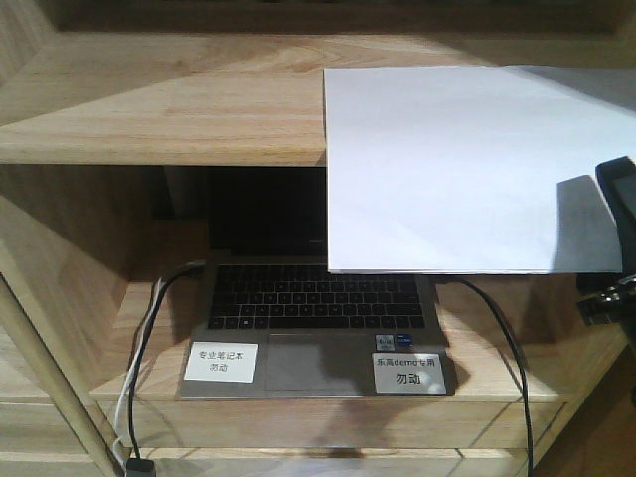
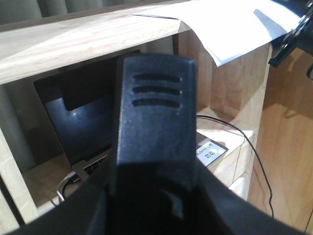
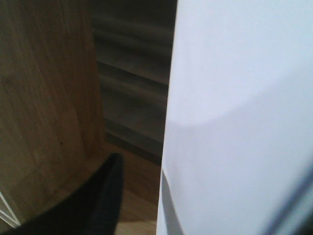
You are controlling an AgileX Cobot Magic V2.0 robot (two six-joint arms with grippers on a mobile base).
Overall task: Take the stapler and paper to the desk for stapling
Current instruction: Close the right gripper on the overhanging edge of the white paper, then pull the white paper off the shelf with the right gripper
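Observation:
The white paper (image 1: 447,164) lies on the upper wooden shelf, and its front part hangs out past the shelf edge. My right gripper (image 1: 616,238) is at the sheet's right edge. In the right wrist view the paper (image 3: 234,112) fills the right half. One black finger (image 3: 100,196) stands well apart from it on the left, so the gripper (image 3: 210,169) is open. A black ridged body, the stapler (image 2: 156,103), fills the left wrist view and sits wedged in my left gripper (image 2: 156,196). The desk is out of view.
An open laptop (image 1: 318,308) with two white labels sits in the shelf compartment below the paper. A black cable (image 1: 497,338) runs down at its right, and black and white cables (image 1: 139,378) run down at its left. A wooden side panel (image 3: 44,98) stands close to my right gripper.

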